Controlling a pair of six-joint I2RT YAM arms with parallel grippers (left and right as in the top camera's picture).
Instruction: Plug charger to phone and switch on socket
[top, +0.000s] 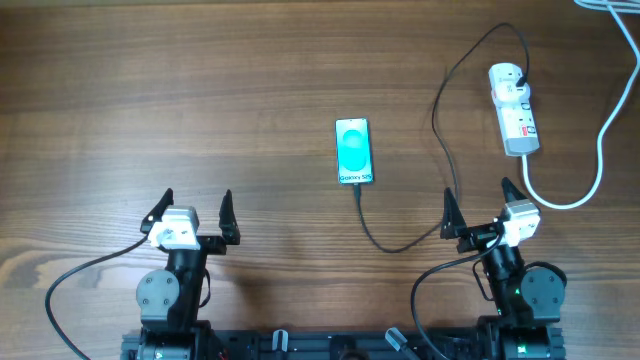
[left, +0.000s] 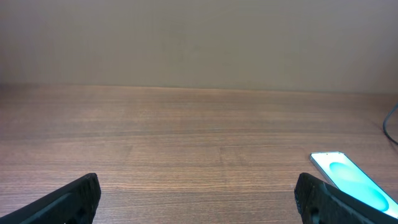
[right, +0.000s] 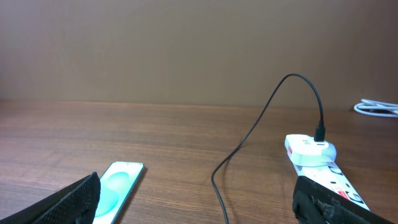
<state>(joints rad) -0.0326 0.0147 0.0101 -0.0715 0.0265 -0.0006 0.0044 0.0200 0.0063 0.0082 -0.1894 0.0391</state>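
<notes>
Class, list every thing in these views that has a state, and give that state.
phone: flat, screen lit.
charger: plug head in socket; tip at phone's end, insertion unclear.
socket: switch position unreadable.
left gripper: open, empty.
right gripper: open, empty.

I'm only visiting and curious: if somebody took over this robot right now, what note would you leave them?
Left gripper: open, empty.
Right gripper: open, empty.
Phone: lying flat, screen lit.
Charger: plug head sits in the socket; its tip lies at the phone's near end, and I cannot tell if it is inserted.
Done: nothing certain.
Left: seat the tip in the phone if needed, then switch on the socket.
</notes>
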